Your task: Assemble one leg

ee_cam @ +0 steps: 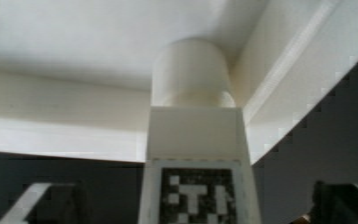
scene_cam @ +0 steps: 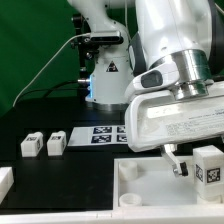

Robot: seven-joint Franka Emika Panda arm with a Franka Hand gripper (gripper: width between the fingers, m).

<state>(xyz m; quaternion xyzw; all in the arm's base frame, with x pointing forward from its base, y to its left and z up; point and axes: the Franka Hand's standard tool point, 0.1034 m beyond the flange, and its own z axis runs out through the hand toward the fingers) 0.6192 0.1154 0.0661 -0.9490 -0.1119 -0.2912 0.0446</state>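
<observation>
A white leg (ee_cam: 197,135) with a black-and-white marker stands between my gripper's (ee_cam: 194,208) two dark fingers (ee_cam: 44,205). There is a gap on each side of it, so the jaws are open. The leg's round end meets a corner of the white tray (ee_cam: 87,100). I cannot tell how deep it sits. In the exterior view the leg (scene_cam: 208,165) stands upright on the tray (scene_cam: 150,185) at the right edge. One dark finger (scene_cam: 178,161) hangs just to its left, and the other finger is hidden.
Two more small white legs (scene_cam: 31,145) (scene_cam: 55,142) lie on the black table at the exterior view's left. The marker board (scene_cam: 103,134) lies behind the tray. Another white part (scene_cam: 5,181) sits at the lower left edge. The arm's base (scene_cam: 105,75) stands at the back.
</observation>
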